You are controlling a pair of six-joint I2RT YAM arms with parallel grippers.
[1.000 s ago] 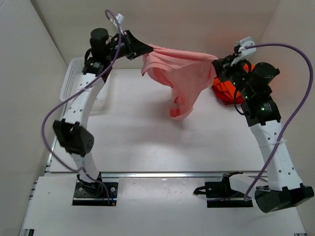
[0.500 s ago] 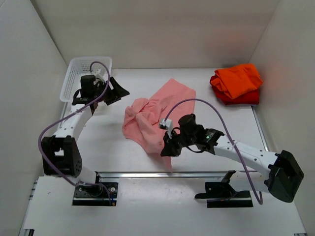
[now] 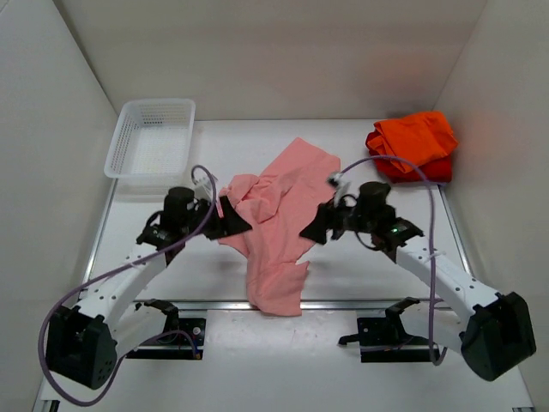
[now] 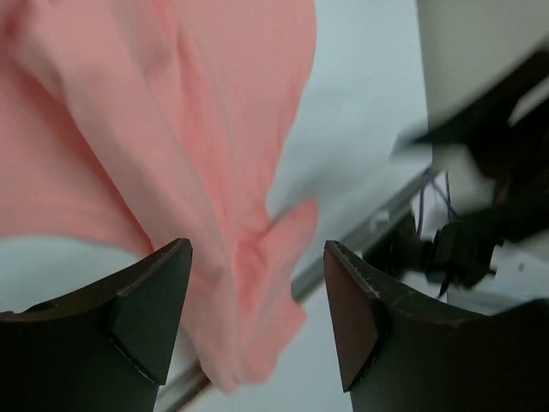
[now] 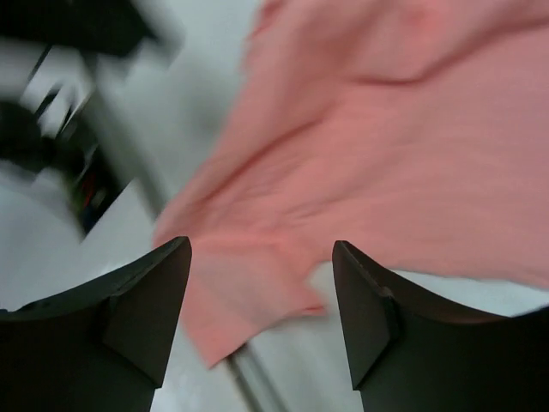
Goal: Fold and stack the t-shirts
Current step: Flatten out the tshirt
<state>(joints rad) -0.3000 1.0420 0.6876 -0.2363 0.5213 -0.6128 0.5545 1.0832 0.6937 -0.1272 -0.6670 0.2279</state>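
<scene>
The top view is being lit brightly and evenly by soft light from above; only faint, diffuse shadows are being cast on the white table [image 3: 360,275] under the arms and along the edge of the salmon-pink t-shirt [image 3: 279,232]. A weak reddish tint is being reflected onto the right wall [image 3: 506,129] beside the orange t-shirt [image 3: 416,133]. That view is being rendered sharply. In the 2 wrist views the cloth and the background are being smeared by motion blur, most heavily at the upper left of the right wrist view, while the dark fingers of the left gripper [image 4: 256,257] and the right gripper [image 5: 262,249] are being shown fairly crisp.
</scene>
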